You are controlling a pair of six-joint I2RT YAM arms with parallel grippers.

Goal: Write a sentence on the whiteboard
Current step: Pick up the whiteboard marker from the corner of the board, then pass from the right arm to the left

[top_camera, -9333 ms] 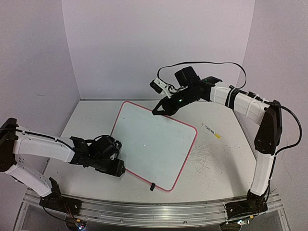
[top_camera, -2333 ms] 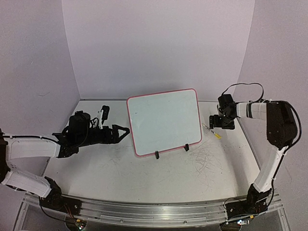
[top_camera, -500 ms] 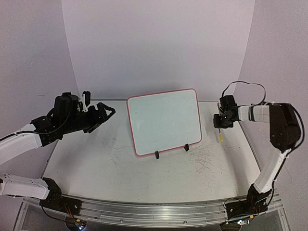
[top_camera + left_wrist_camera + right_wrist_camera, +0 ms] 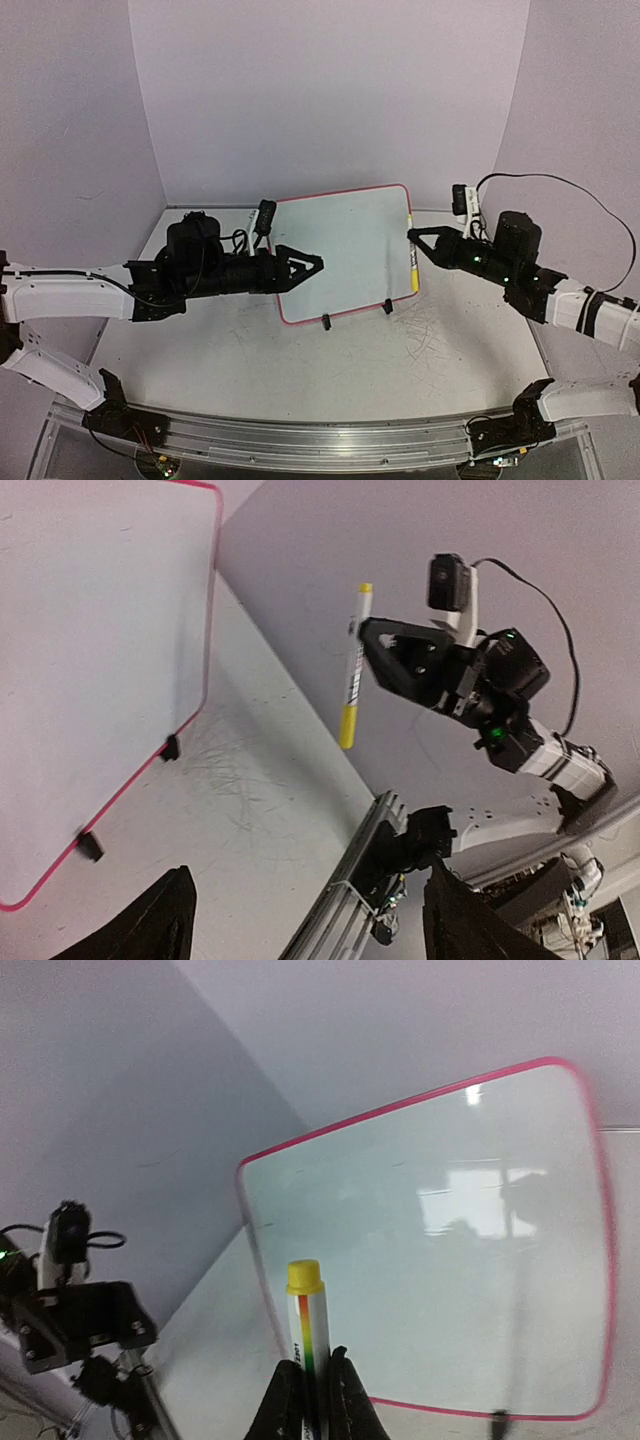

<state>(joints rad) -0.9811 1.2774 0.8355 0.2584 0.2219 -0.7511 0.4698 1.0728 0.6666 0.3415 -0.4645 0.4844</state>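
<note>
Whiteboard stands upright on its two small black feet, face toward both arms, presumably for writing. Right gripper is clamped on a yellow-capped marker, held vertical. The board lies just ahead of this gripper. Left gripper, jaws apart, hovers at the board's opposite edge, likely ready to uncap. No sentence shows.

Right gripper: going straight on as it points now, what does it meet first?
Most likely the whiteboard: its white face fills the right wrist view ahead of the held marker. How far is unclear.
</note>
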